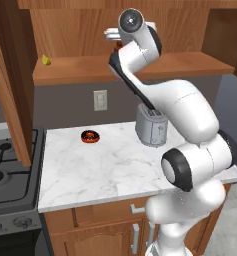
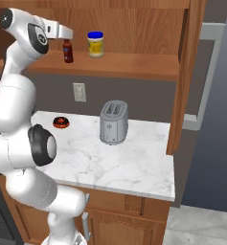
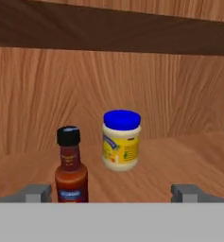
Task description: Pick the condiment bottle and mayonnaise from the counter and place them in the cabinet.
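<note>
In the hand view you see, from left to right, the condiment bottle, a slim reddish-brown bottle with a narrow neck, dark cap and dark label, standing upright on the shelf of the cabinet; then the mayonnaise, a short, wide, pale-yellow jar with a round blue lid and yellow label, upright just beside and behind the bottle. The gripper has its fingers spread wide and holds nothing. In the right base view, the bottle and jar stand above the counter.
</note>
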Robot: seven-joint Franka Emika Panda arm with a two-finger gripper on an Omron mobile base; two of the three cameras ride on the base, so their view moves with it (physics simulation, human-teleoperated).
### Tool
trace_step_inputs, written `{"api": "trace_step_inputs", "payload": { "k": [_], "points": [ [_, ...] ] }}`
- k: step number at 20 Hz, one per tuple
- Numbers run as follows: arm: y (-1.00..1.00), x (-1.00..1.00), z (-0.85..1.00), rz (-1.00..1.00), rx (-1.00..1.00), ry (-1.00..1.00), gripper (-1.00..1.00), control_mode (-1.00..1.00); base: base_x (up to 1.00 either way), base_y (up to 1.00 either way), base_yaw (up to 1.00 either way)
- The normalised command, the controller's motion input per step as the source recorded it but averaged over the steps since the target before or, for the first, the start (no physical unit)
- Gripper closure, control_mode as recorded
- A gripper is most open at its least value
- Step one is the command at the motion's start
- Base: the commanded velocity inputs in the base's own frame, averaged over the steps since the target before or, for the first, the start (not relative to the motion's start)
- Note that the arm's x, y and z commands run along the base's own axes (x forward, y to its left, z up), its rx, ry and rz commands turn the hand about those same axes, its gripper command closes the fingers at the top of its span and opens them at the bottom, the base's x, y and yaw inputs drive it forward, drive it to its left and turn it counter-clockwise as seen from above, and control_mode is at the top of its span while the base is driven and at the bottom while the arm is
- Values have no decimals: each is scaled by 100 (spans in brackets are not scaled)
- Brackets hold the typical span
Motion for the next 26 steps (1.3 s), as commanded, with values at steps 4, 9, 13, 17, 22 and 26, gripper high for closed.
{"api": "trace_step_inputs", "payload": {
  "k": [4,9,13,17,22,26],
  "points": [
    [-23,-100,-57,-1,-7,0,-100,-100,0,0,0],
    [-11,-100,-99,0,-8,0,-100,-100,0,0,0],
    [-11,-100,-100,0,-9,0,-100,-100,0,0,0],
    [-12,-100,-100,0,-9,0,-100,-100,0,0,0],
    [-14,-100,-100,0,-11,0,-100,-100,0,0,0],
    [-18,-100,-100,0,-13,0,-100,-100,0,0,0]
  ]
}}
